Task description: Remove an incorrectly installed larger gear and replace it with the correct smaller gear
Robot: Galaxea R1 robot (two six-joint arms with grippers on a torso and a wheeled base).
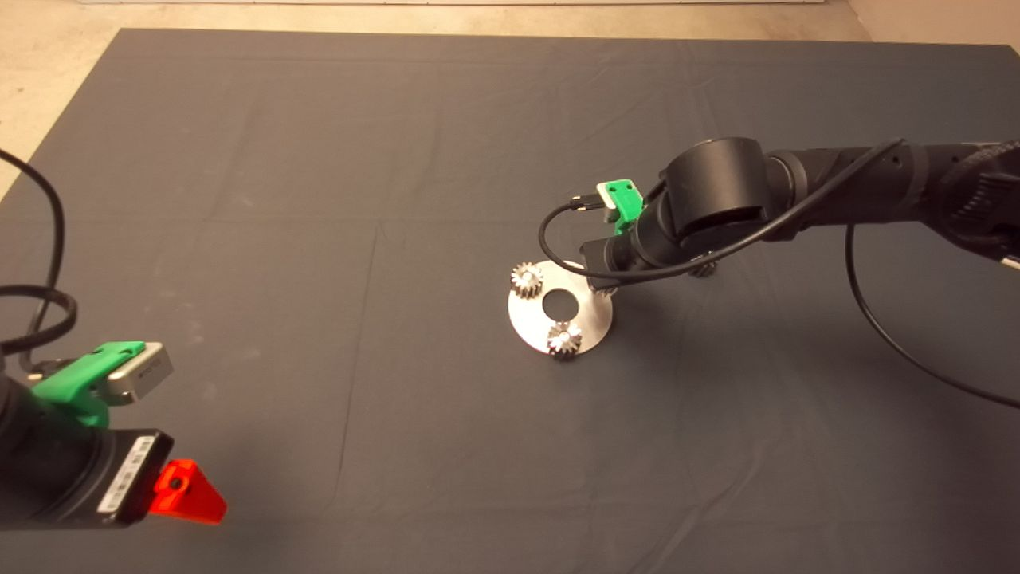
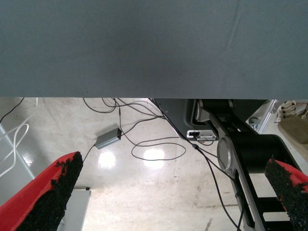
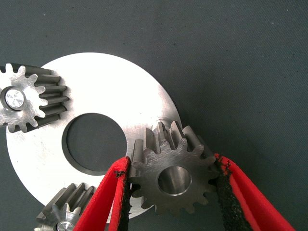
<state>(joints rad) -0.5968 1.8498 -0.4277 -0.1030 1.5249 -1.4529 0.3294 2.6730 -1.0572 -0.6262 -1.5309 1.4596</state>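
Observation:
Between the red fingers (image 3: pixel 108 197) of my right gripper (image 3: pixel 172 166) sits the smaller gear (image 3: pixel 175 175), grey with an empty central hole; the gripper is shut on it. It hangs over the rim of the round silver plate (image 3: pixel 120 91), partly overlapping the edge. In the head view the wrist hides this gear and the fingers at the plate's (image 1: pixel 586 319) right side. Two other small gears (image 1: pixel 527 279) (image 1: pixel 564 339) stand on pins on the plate. A dark gear (image 1: pixel 703 271), apparently the larger gear, lies on the mat just right of the plate, mostly hidden under the arm.
My left gripper (image 1: pixel 187 490) waits open at the lower left edge of the mat; its wrist view shows the mat's edge, the floor with cables and a small grey box (image 2: pixel 108 138). The plate has a large central hole (image 1: pixel 559 303).

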